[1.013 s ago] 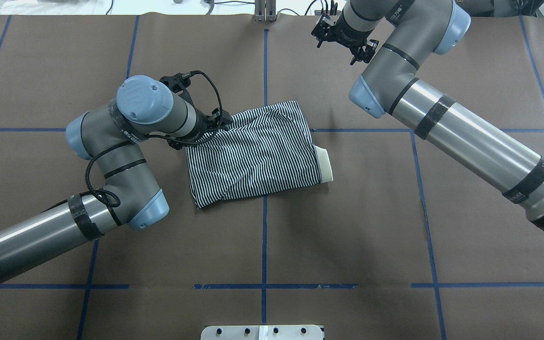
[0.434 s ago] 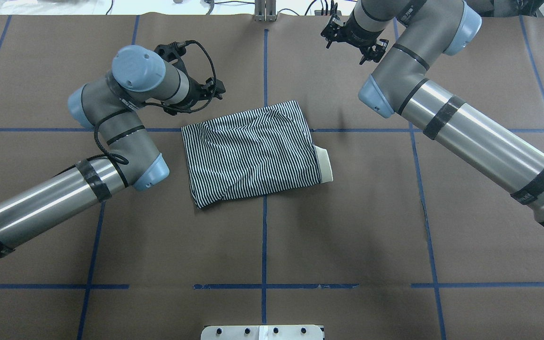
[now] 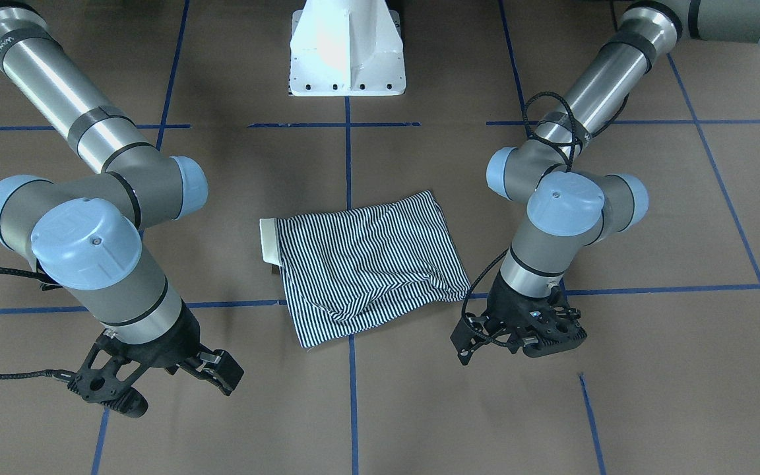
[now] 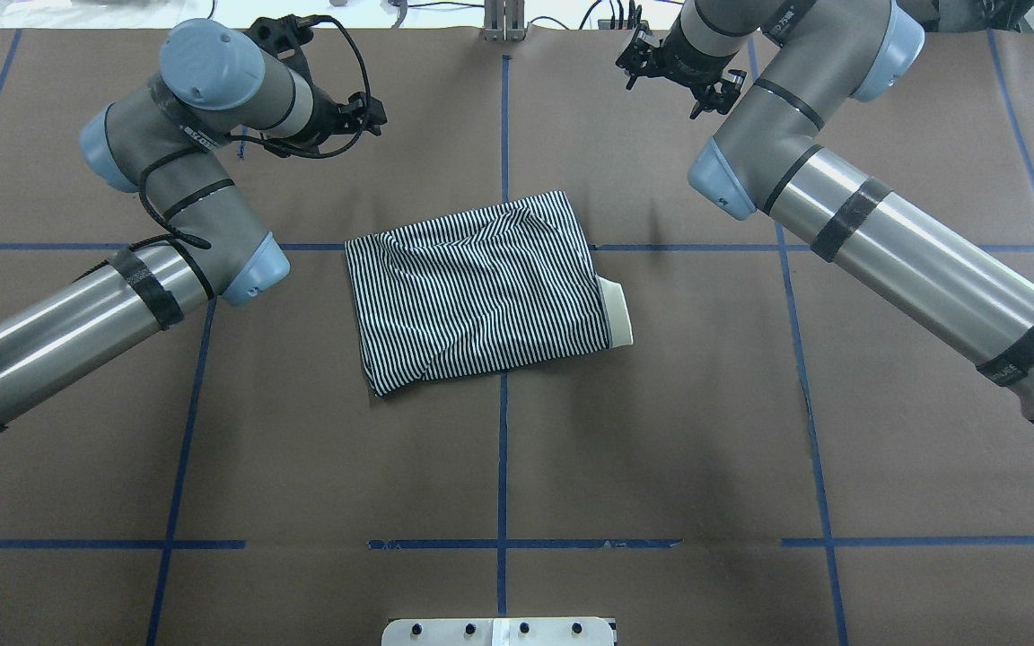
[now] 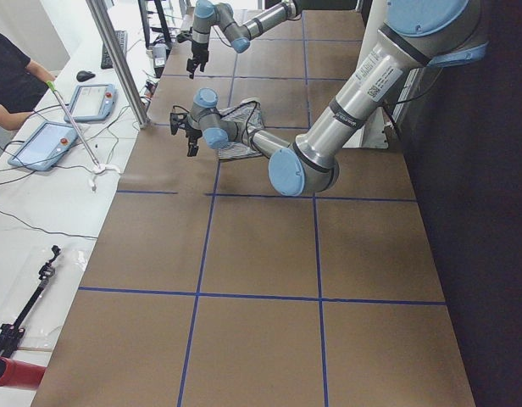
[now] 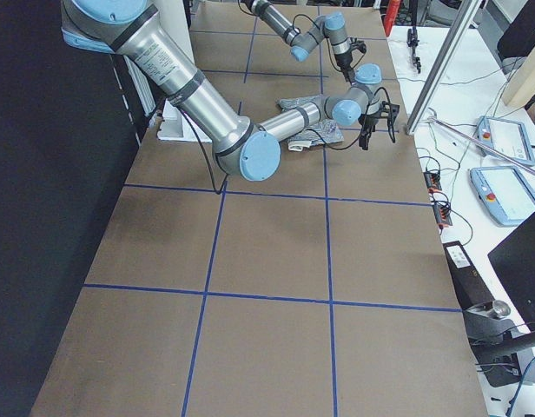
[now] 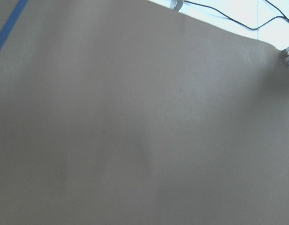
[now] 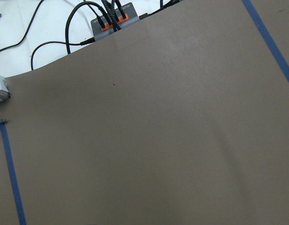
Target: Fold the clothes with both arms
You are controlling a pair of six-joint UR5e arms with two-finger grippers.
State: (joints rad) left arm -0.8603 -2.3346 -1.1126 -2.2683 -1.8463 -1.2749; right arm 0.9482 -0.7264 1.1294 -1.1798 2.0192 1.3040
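the shirt [image 4: 481, 292] lies folded in the middle of the table, its long axis from left to right, with the collar [image 4: 617, 312] toward the right arm. both pincers hang beyond its far edge, spread wide and empty. the left pincer [image 3: 518, 342] is nearer to you than the right pincer [image 3: 165, 382].

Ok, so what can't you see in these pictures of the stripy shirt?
Buttons and logo: the shirt is folded, so the overhead and front views show only stripes and a strip of cream collar.
Both wrist views: mostly brown table cover, no shirt, no fingers.
Left side view: the left arm covers part of the shirt, which is tiny there.
Right side view: the shirt is far off, too small for detail.
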